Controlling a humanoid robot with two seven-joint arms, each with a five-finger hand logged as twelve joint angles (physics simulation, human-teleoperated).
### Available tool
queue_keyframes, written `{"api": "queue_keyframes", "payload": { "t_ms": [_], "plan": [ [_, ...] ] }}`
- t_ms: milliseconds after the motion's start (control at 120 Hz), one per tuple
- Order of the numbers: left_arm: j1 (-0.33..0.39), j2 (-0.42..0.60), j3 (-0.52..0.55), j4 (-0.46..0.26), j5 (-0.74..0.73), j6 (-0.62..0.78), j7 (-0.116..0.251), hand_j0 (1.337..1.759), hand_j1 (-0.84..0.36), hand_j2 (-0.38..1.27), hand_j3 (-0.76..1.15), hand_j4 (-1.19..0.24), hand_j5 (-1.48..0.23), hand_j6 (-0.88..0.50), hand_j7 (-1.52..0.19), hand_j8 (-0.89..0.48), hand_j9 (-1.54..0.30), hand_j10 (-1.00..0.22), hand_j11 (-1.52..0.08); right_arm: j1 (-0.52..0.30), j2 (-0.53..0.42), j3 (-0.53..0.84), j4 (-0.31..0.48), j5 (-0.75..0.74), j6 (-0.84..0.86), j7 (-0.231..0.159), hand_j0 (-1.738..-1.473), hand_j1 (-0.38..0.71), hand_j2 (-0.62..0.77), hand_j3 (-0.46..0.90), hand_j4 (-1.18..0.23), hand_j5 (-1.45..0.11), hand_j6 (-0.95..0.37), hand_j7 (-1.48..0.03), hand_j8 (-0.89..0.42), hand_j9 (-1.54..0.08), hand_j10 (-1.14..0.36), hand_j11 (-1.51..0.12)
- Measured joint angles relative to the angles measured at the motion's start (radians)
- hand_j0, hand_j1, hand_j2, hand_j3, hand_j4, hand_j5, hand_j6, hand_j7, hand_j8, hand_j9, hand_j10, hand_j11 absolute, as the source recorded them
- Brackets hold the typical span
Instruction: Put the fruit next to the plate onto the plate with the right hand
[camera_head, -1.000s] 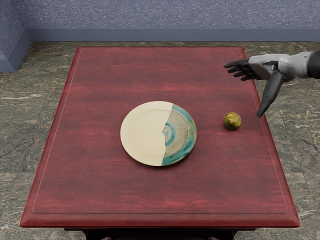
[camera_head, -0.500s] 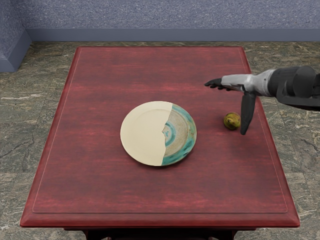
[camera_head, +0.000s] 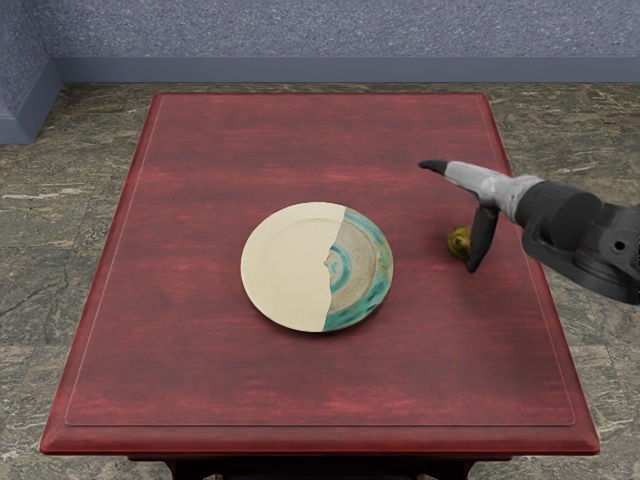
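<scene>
Near the surface's (camera_head: 200, 200) right edge, the right robot hand (camera_head: 480, 188) hangs spread wide over the yellow-green fruit (camera_head: 457, 240), holding nothing, its thumb (camera_head: 481, 236) seemingly touching it. The plate (camera_head: 285, 265) lies mid-surface, apart.

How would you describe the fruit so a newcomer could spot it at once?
On the red table, look right of the plate. The fruit is the small yellow-green ball there, partly hidden by the right hand. It is the only small round thing.

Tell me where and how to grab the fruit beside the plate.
Around its round middle, from above: the fruit is small, roundish and lies low on the table, apart from the plate. The open right hand hovers over it.
</scene>
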Motion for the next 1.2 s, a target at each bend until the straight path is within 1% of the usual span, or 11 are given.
{"api": "queue_keyframes", "payload": {
  "t_ms": [142,325,583,717,1067,1200],
  "plan": [
    [0.000,0.000,0.000,0.000,0.000,0.000,0.000,1.658,0.35,0.00,0.00,0.00,0.00,0.00,0.00,0.00,0.00,0.00,0.00,-0.028,0.007,-0.004,-0.007,-0.029,-0.027,0.000,-1.658,-0.29,-0.01,0.00,-0.06,-0.07,-0.06,-0.07,-0.06,-0.07,-0.06,-0.07],
    [0.000,0.000,0.000,0.000,0.000,0.000,0.000,1.658,0.35,0.00,0.00,0.00,0.00,0.00,0.00,0.00,0.00,0.00,0.00,-0.035,0.014,-0.036,-0.023,-0.066,-0.033,0.000,-1.658,-0.26,-0.01,0.00,-0.08,-0.10,-0.08,-0.10,-0.08,-0.10,-0.08,-0.10],
    [0.001,0.000,0.000,0.000,0.000,0.000,0.000,1.658,0.35,0.00,0.00,0.00,0.00,0.00,0.00,0.00,0.00,0.00,0.00,-0.040,0.012,-0.052,-0.023,-0.084,-0.044,0.000,-1.658,-0.11,-0.04,0.00,-0.21,-0.27,-0.21,-0.27,-0.21,-0.27,-0.21,-0.27],
    [0.000,0.000,0.000,0.000,0.000,0.000,0.000,1.658,0.35,0.00,0.00,0.00,0.00,0.00,0.00,0.00,0.00,0.00,0.00,-0.050,0.011,-0.056,-0.024,-0.102,-0.053,0.000,-1.658,-0.05,-0.05,0.00,-0.25,-0.33,-0.26,-0.32,-0.25,-0.33,-0.25,-0.33],
    [0.001,0.000,0.000,0.000,0.000,0.000,0.000,1.658,0.35,0.00,0.00,0.00,0.00,0.00,0.00,0.00,0.00,0.00,0.00,-0.066,0.011,-0.081,-0.048,-0.143,-0.078,0.000,-1.658,0.00,-0.05,0.00,-0.29,-0.38,-0.30,-0.38,-0.30,-0.38,-0.29,-0.38],
    [0.001,0.000,0.000,0.000,0.000,0.000,0.000,1.658,0.35,0.00,0.00,0.00,0.00,0.00,0.00,0.00,0.00,0.00,0.00,-0.068,0.015,-0.083,-0.055,-0.159,-0.080,0.000,-1.658,0.04,-0.06,0.00,-0.33,-0.42,-0.33,-0.42,-0.33,-0.42,-0.33,-0.42]
  ]
}}
